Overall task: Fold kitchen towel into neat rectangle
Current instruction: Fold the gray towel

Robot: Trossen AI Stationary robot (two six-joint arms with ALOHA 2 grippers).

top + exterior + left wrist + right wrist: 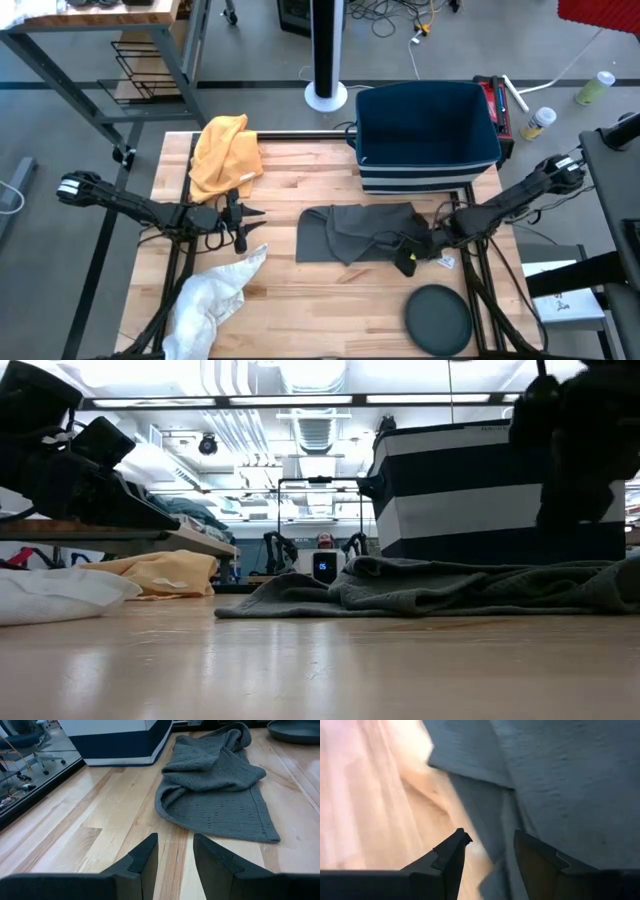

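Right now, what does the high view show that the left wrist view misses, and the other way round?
Only the high view shows the yellow cloth at the table's far left, the white cloth at the near left, and the right tool, open, at the grey towel's right end. Only the left wrist view shows close up the left tool open and empty over bare wood, short of the towel. Both show the grey towel lying rumpled, not yet a neat rectangle, the striped bin and the dark round dish.
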